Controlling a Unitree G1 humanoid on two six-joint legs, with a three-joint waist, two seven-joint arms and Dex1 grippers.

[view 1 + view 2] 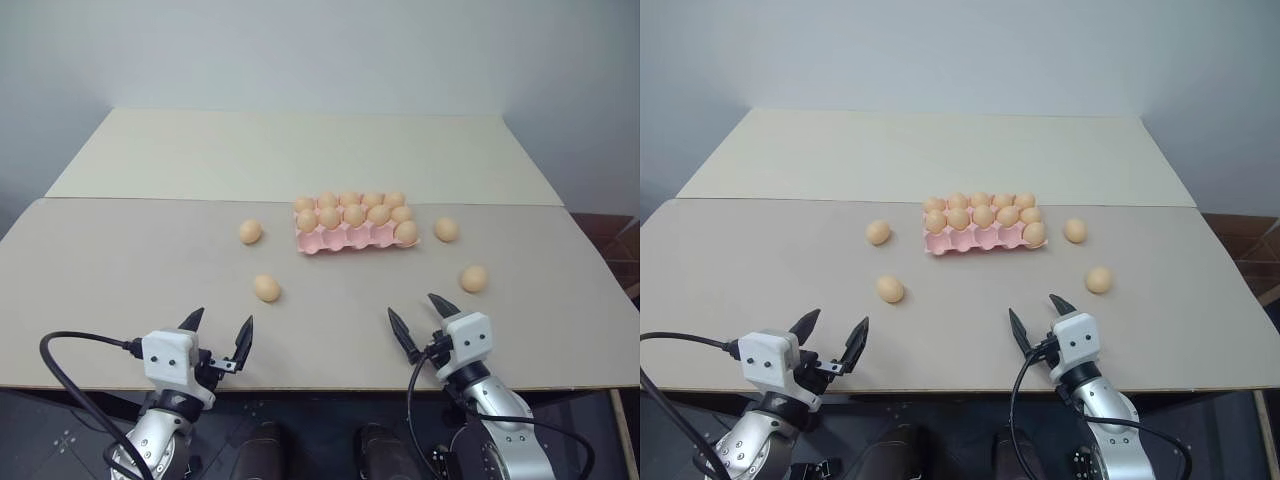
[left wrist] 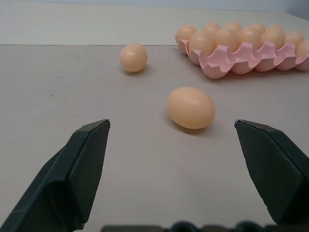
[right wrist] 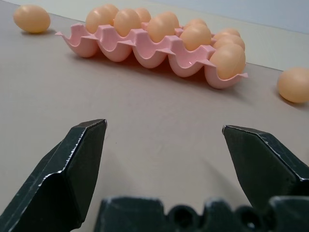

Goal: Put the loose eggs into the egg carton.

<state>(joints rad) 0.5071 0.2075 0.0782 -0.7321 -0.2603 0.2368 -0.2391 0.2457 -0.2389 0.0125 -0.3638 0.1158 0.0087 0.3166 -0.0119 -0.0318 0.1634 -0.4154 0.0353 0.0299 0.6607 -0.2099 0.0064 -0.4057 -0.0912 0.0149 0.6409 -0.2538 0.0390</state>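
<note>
The pink egg carton lies mid-table, its back two rows full of eggs and its front row holding one egg at the right end beside several empty cups. Two loose eggs lie left of it, one beside the carton and one nearer me. Two more lie on its right, one next to the carton and one closer in. My left gripper hovers open at the near table edge, facing the nearer left egg. My right gripper is open, level and empty, facing the carton.
The beige table has a seam running across behind the carton, with a second panel beyond it up to a pale wall. The near edge lies just under both grippers.
</note>
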